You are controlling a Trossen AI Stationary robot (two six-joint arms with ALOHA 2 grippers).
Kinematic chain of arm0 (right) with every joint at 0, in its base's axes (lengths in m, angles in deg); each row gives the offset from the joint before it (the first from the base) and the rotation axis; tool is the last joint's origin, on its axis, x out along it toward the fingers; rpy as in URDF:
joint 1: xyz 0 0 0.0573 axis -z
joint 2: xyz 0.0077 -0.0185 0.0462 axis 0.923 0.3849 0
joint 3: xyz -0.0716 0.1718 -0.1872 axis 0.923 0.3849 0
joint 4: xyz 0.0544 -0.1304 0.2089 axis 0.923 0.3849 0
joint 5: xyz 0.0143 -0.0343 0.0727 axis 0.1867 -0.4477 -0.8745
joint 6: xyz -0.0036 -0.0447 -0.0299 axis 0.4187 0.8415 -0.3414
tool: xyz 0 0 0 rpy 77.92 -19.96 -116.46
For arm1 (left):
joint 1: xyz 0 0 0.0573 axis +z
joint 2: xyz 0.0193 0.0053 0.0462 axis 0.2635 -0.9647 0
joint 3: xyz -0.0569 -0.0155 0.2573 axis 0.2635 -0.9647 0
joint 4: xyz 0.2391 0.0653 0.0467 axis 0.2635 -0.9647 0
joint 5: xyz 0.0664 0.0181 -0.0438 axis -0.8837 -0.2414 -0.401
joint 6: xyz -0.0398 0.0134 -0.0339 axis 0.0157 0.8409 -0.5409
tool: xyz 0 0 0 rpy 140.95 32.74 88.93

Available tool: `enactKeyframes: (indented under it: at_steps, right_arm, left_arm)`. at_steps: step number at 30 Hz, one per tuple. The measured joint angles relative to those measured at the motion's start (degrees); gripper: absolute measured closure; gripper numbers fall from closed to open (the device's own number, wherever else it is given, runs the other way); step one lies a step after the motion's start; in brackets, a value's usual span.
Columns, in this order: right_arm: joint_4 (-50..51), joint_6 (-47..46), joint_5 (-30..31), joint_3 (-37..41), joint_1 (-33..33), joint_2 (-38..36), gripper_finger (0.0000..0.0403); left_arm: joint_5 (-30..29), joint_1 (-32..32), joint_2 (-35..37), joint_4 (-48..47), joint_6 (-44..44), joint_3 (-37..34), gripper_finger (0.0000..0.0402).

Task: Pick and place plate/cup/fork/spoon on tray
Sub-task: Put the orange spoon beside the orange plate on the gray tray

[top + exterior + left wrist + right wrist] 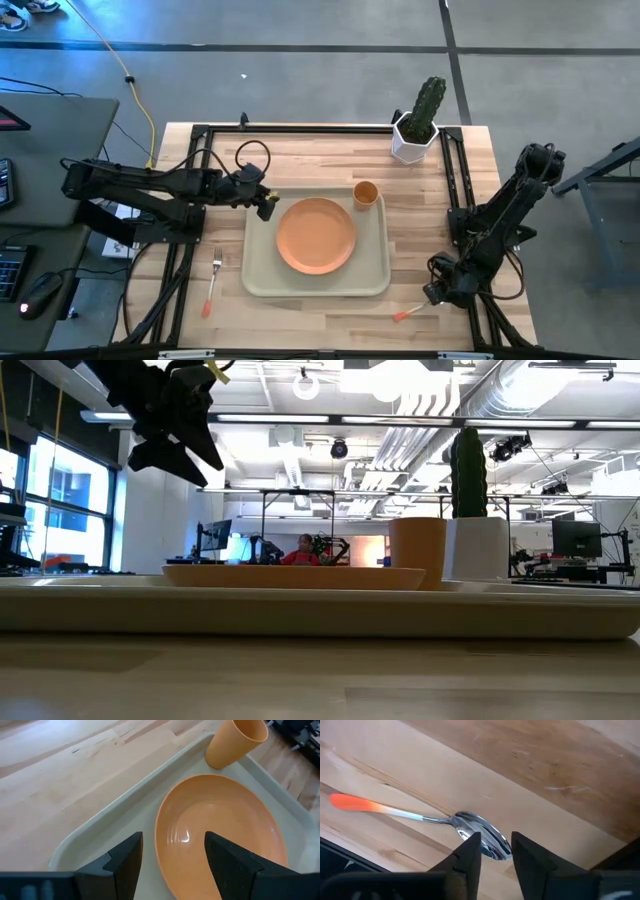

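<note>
The beige tray (262,280) lies at the table's middle. The orange plate (316,235) rests flat on it, and the orange cup (365,193) stands upright in its far right corner. The fork (212,283) lies on the table left of the tray. The spoon (410,313) lies near the front edge, right of the tray. My left gripper (268,205) is open and empty, raised over the tray's far left corner, with the plate's rim (165,820) ahead of it. My right gripper (496,851) is open, low over the spoon's bowl (487,832), with the handle (365,805) pointing left.
A white hexagonal pot with a cactus (415,135) stands at the table's far right corner. Bare wood lies between the tray and the table's front edge. Black frame rails run along the table's left and right sides.
</note>
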Motion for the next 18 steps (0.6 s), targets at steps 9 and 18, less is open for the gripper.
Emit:
enactKeyframes:
  at_steps: [9, 18]
  right_arm:
    - [0.9, 1.1, -1.2, 0.0, 0.0, 0.0, 0.0363]
    - [0.9, 2.9, -1.1, 0.0, 0.0, 0.0, 0.0401]
  left_arm:
    - [-1.1, 0.0, 0.0, -0.1, 0.3, 0.0, 0.0200]
    - [-1.8, 0.0, 0.0, -0.1, -0.1, 0.0, 0.0201]
